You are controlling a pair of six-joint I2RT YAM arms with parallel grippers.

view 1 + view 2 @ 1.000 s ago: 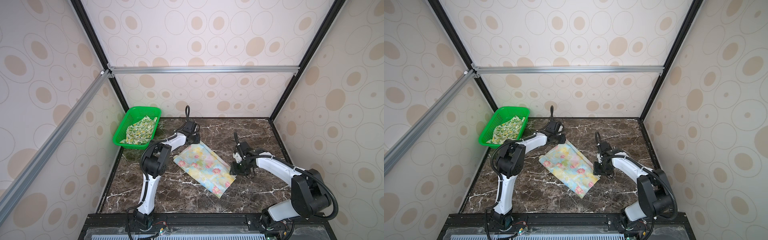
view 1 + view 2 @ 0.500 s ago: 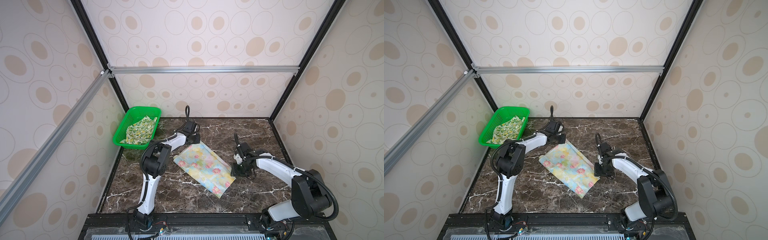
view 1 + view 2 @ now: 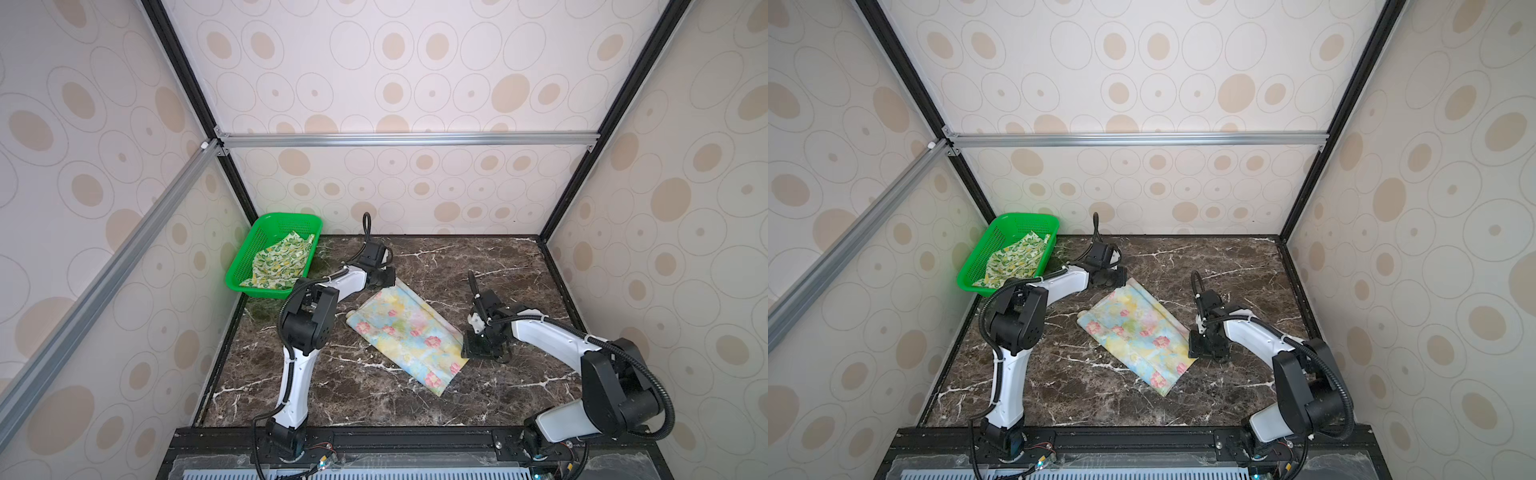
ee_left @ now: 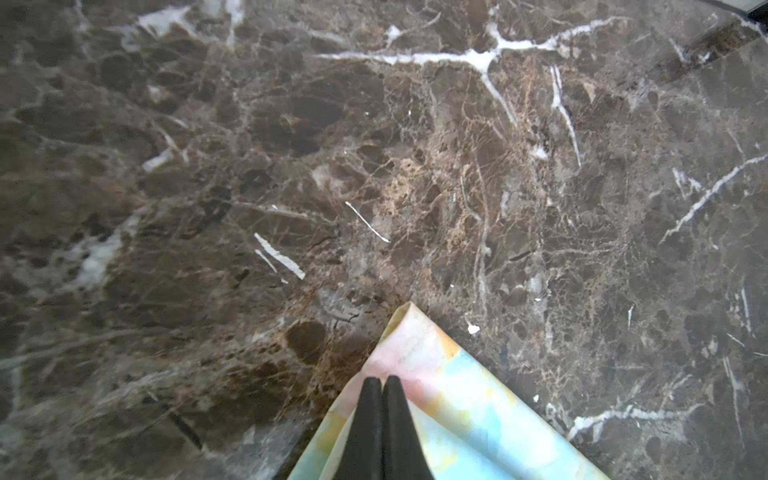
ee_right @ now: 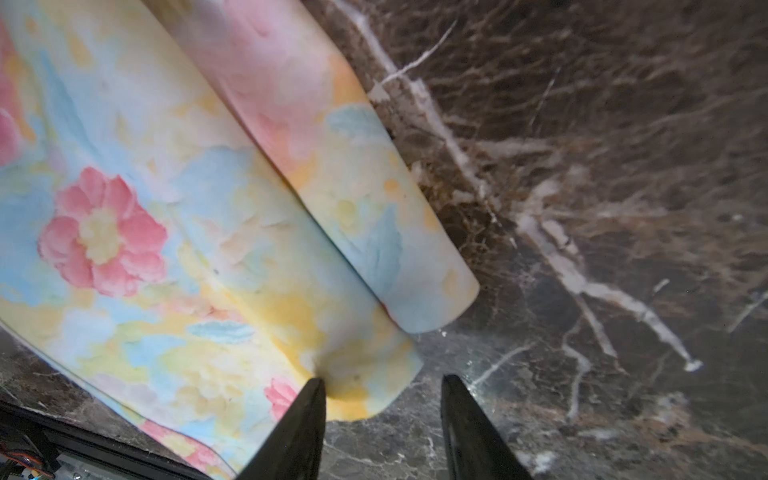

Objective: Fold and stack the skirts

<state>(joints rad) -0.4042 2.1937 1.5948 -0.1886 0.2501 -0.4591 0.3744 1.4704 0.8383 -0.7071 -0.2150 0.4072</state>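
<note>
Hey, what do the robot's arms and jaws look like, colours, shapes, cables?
The left arm and right arm both have glossy white link shells and chunky black joint housings. Black cable hoses loop along each. The jaws are slim, tapered, matte black blades. No markings are legible.

Top views high, frontal, facing down; wrist views near tabletop (image 4: 291,124)
</note>
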